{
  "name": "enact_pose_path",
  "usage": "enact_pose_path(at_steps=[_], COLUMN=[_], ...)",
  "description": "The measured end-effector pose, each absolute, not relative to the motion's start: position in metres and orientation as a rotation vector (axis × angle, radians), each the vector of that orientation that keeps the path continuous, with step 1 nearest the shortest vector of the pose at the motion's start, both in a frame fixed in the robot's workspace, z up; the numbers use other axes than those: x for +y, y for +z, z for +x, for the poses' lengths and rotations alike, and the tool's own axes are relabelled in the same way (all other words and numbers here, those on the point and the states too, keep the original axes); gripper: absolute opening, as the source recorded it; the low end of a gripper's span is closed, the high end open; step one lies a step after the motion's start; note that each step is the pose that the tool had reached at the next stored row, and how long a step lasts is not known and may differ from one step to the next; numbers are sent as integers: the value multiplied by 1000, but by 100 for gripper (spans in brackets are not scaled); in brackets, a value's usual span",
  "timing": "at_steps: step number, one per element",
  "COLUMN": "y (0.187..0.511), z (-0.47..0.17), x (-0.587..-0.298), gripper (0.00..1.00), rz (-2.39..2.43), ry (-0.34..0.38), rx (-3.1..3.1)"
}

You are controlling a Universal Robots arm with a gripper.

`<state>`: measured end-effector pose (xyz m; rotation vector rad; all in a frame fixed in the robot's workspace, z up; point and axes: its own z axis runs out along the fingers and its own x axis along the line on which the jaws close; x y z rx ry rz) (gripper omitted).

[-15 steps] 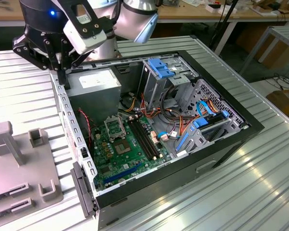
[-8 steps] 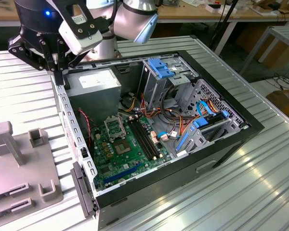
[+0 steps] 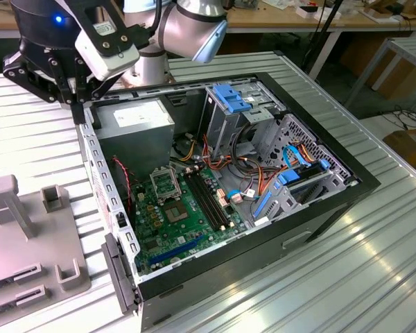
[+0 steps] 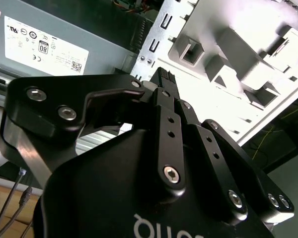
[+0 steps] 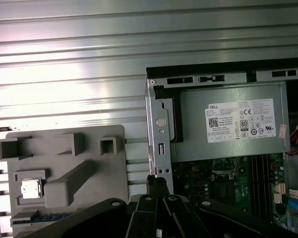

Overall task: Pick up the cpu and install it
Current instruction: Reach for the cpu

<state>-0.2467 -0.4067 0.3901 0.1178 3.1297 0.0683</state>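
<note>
Black links of my hand [image 5: 157, 182] are filling the near edge in both wrist views. The fingers are drawn narrow, tip against tip, and I am holding nothing. The hand is hanging above the case [image 5: 159, 124] rim, at the corner by the power supply [image 5: 228, 124].

The cpu [image 5: 31, 189] is lying flat in a square pocket of the grey tray [image 5: 69, 144], which is sitting on the counter [image 5: 64, 49] just beside the case. It is well apart from my fingertips and not yet picked up. Inside the case, the socket [image 3: 165, 184] on the green board [image 3: 173, 229] is standing with its frame lifted, and I am seeing no chip in it.

Risks, as I am judging them:
- The chip is thin and is sitting low in its pocket, so an off-centre pinch could be tipping or dropping it.
- Tray uprights are standing close by and could be catching a finger.
- The case rim is lying between tray and socket, so a low pass could be clipping it.
- A tilted or turned chip could be bending the socket contacts.

I am counting one cpu, one tray, one case, one socket, one power supply and one hand.
</note>
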Motion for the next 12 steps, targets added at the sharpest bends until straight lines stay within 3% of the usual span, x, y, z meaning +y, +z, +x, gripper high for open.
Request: enact_pose_path(at_steps=[12], y=[390], z=[-257], x=[-407], gripper=[11], rz=[118], ry=[68], rx=[3130])
